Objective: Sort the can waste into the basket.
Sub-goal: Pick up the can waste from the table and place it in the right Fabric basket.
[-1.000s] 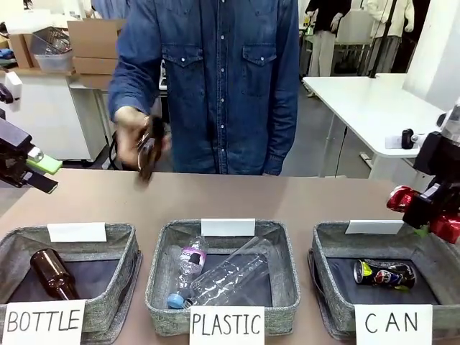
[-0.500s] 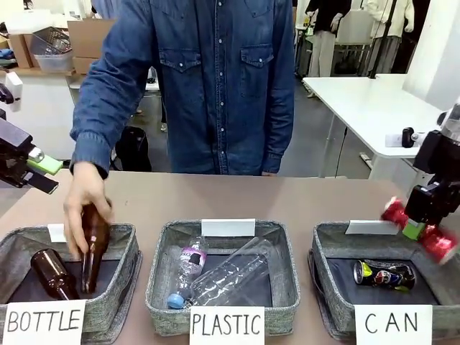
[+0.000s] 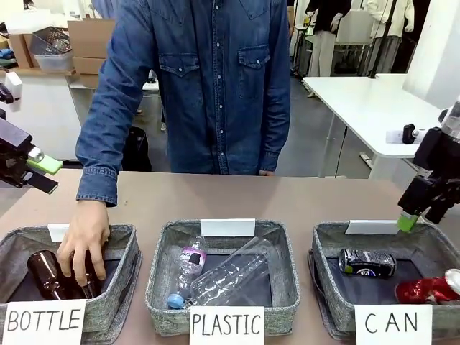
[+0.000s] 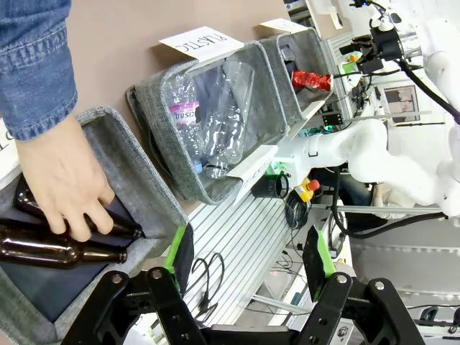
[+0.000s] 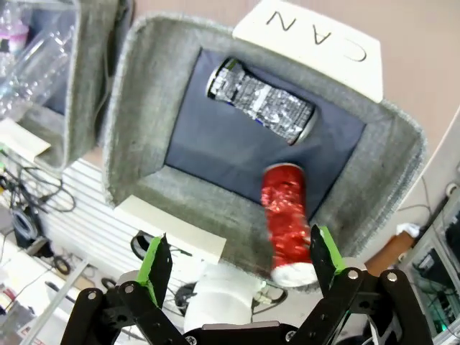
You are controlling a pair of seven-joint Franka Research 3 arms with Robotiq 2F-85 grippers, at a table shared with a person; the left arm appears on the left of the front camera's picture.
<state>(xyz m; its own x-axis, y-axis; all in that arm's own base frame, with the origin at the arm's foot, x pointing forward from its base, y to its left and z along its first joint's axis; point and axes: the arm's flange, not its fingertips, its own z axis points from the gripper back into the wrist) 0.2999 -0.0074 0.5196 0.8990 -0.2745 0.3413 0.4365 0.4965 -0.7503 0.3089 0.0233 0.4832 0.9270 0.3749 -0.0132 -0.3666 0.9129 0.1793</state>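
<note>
At the table's right end, the grey fabric basket signed "CAN" [image 3: 325, 248] now holds both pieces of can waste: the black printed can [image 3: 367, 263] lies toward the basket's far side, and the shiny red can [image 3: 425, 290] rests against its right wall near the front corner. From the right wrist view the red can [image 5: 287, 223] appears between the open green pads, its lower end close to the right one. The right gripper [image 3: 419, 213] hangs above the basket's far right corner, its fingers spread wide and empty. The left gripper [image 4: 248, 253], likewise spread and empty, is parked off the table's left edge. A person's hand [image 3: 83, 241] reaches into the "BOTTLE" bin [image 3: 123, 244] among brown glass bottles [image 4: 54, 244]; the "PLASTIC" bin [image 3: 282, 237] holds clear plastic bottles [image 3: 226, 275]. No further cans are visible on the tabletop, so in my judgement the can sorting is complete, with only arm retraction remaining.
</note>
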